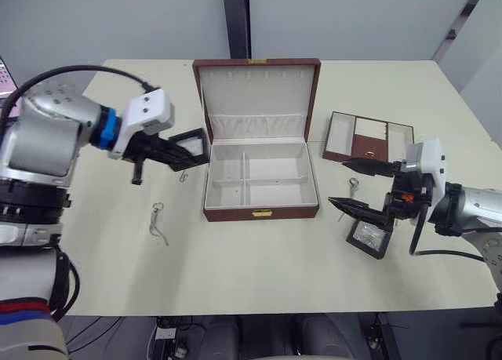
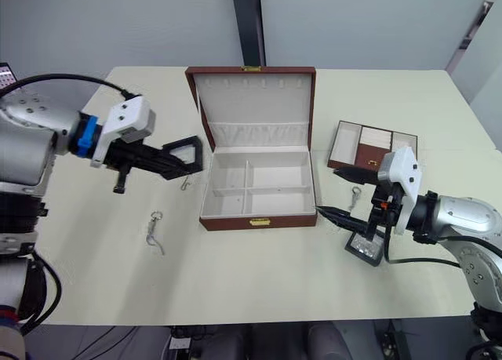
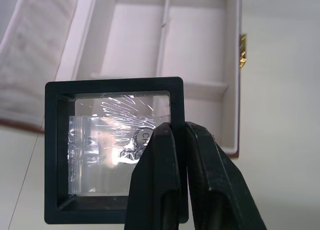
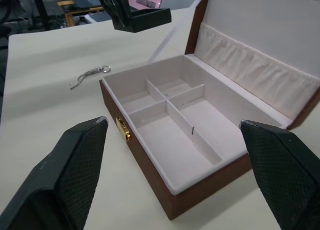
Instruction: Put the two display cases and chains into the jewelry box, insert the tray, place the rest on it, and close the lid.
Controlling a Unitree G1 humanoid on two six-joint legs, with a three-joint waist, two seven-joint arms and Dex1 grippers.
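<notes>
The jewelry box (image 1: 261,212) stands open mid-table, its cream compartments empty and its lid (image 1: 255,93) upright. My left gripper (image 1: 187,152) is shut on one display case (image 3: 100,140) and holds it above the table at the box's left edge. The other display case (image 1: 370,236) lies on the table to the right of the box, under my right gripper (image 1: 358,187), which is open and empty. The tray (image 1: 369,137) rests at the back right. One chain (image 1: 159,220) lies left of the box, another chain (image 1: 183,174) below the held case, and a third chain (image 1: 353,184) right of the box.
The cream table (image 1: 259,274) has open room in front of the box. A dark vertical post (image 1: 235,19) rises behind the table's far edge. The table's right edge runs close to my right arm.
</notes>
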